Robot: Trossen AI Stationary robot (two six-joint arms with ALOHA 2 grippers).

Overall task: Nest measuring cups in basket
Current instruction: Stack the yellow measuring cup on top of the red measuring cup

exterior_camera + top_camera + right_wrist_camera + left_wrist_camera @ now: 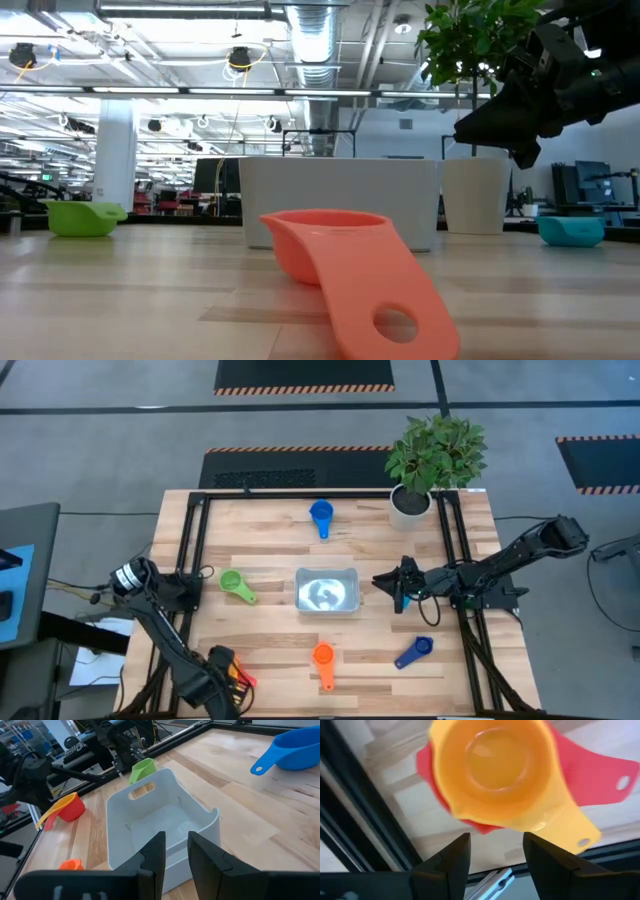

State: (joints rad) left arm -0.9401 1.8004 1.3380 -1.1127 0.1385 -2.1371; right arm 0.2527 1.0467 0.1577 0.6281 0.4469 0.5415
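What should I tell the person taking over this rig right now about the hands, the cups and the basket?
Left hand: open, low at the table's front left corner, over a yellow cup nested in a red cup; holding nothing.
Right hand: open, empty, just right of the basket and facing it.
Basket: mid-table, no cups inside.
Loose cups: green cup left of the basket, blue cup behind it, orange cup in front, dark blue cup front right.
Done: only yellow nested in red, outside the basket.
Left: nest the cups together and get them into the basket.
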